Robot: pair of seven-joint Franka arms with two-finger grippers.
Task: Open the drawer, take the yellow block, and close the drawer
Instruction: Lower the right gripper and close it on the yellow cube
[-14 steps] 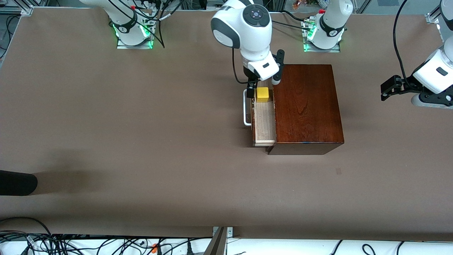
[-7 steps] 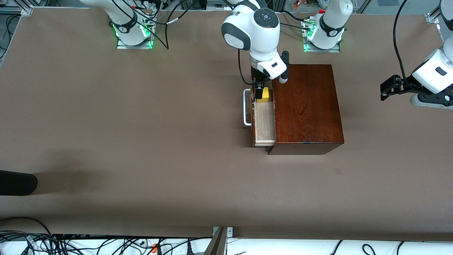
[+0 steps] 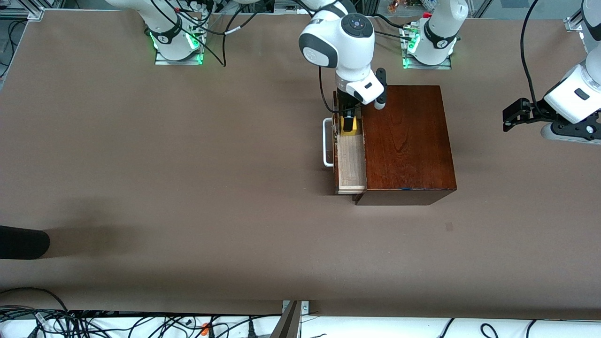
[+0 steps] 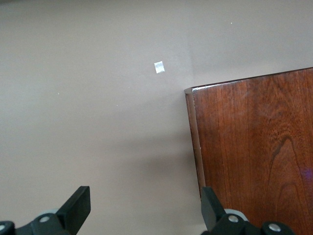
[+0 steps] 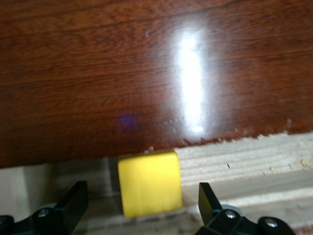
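Brown tabletop, dark wooden box toward the left arm's end, its drawer already pulled part way out, pale inside showing, white U-handle at the front

Change over the last second: right gripper has slid in from over the handle end and come down into the open drawer. Yellow block was in plain sight before, now mostly covered by the gripper in the front view. Block itself hasn't moved, it sits on the drawer floor at the end farther from the front camera, just beside the box front

Right wrist view confirms alignment: yellow block sits between the two fingertips, jaws spread wide with a gap on each side, not touching it yet. So no grasp, only bracketing

Left gripper hangs over bare table past the box at the left arm's end, jaws wide apart, nothing in them; that arm waits

My read: opening is done, pick is at the pre-grasp point. Next is a little more descent if needed, then close on the block and lift. Drawer walls are close to the block, so finger clearance is the risk. Closing the drawer still to do
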